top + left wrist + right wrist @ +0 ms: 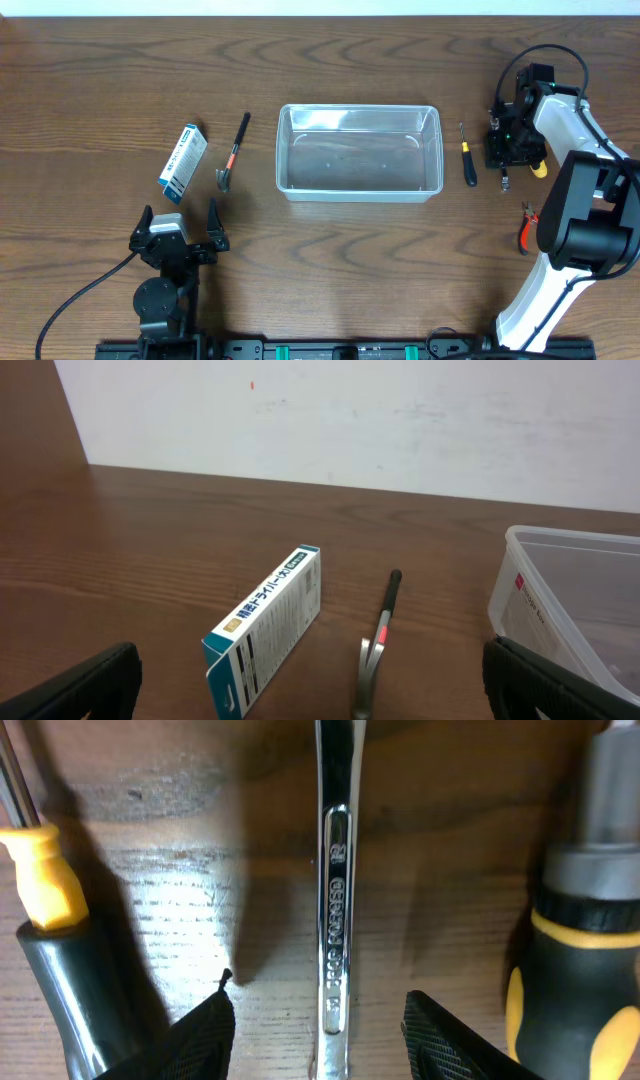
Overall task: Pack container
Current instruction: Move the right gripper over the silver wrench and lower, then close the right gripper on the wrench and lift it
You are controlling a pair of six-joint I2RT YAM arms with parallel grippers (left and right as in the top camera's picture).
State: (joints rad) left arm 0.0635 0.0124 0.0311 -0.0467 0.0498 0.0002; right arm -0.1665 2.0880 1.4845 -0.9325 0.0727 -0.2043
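The clear plastic container (358, 107) stands empty at the table's middle; its corner shows in the left wrist view (570, 600). My right gripper (510, 152) is low over the table to the container's right. It is open, with its fingers (325, 1040) on either side of a silver wrench (337, 870) that lies flat on the wood, not touching it. My left gripper (180, 212) is open and empty near the front left, in the left wrist view (315, 695) facing a hammer and a box.
A blue-and-white box (183, 162) (265, 625) and a hammer (233, 152) (378, 650) lie left of the container. A black-and-yellow screwdriver (467, 160) (50, 910) and a yellow-and-black tool handle (540, 168) (585, 950) flank the wrench. Red pliers (525, 225) lie at the right.
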